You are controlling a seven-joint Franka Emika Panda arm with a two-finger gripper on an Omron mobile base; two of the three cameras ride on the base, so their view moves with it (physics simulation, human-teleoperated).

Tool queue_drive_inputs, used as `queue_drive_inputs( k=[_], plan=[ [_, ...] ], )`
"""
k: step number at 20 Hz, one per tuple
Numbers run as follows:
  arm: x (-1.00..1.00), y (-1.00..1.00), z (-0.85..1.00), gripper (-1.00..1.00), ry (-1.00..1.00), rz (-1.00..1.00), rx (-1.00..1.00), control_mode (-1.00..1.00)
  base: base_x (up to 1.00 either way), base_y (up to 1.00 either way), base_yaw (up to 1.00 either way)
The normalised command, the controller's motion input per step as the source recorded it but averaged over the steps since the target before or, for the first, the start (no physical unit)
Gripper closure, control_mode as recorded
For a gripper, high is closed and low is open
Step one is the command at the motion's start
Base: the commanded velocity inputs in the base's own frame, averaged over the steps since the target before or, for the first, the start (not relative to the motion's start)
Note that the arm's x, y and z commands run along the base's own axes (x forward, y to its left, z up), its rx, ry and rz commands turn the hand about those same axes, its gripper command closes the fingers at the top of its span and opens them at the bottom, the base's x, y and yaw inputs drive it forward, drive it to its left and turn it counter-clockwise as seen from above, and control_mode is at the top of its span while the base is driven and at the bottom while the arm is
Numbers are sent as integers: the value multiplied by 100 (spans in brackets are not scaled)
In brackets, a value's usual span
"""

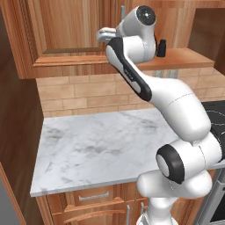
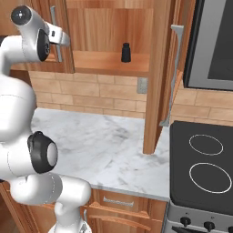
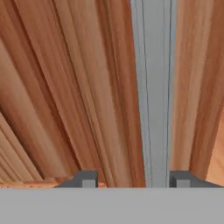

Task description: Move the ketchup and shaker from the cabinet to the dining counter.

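- Hand view: two small dark fingertips of the gripper (image 3: 133, 179) sit apart at the bottom, w/ the long grey metal bar handle (image 3: 153, 87) running up between them, nearer the right tip; can't tell if either tip touches it, so fingers look spread either side of the bar, not clamped.
- Same view, behind the bar: reddish-brown raised-panel wood of a cabinet door, grain running lengthwise.
- Left base view: white arm w/ dark joints reaches up to the reddish-brown wooden wall cabinet (image 1: 52, 39); hand is at the upper cabinet front, fingers hidden behind the wrist.
- Small black shaker w/ narrower top (image 1: 161, 48) stands upright on the wooden shelf inside the cabinet, just right of the arm's wrist in this view.
- Right base view: shaker (image 2: 126, 52) upright on the shelf, towards the front edge, alone in the open compartment; cabinet (image 2: 109, 27) interior open, right door (image 2: 157, 73) swung out edge-on w/ its own metal bar handle.
- Arm's hand is at the left door's handle, well left of the shaker.
- Below: white-grey veined marble counter (image 2: 104, 145) backed by tan brick tile (image 2: 86, 91); black cooktop (image 2: 205, 168) w/ two ring burners to its right.
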Motion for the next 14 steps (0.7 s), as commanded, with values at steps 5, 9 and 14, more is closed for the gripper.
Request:
queue_drive_inputs(
  k=[5,9,14],
  plan=[
    [-16,18,12,100,2,5,23,-100,0,0,0],
    [-29,19,13,100,4,5,18,-100,0,0,0],
    [-39,21,15,100,0,7,15,-100,0,0,0]
  ],
)
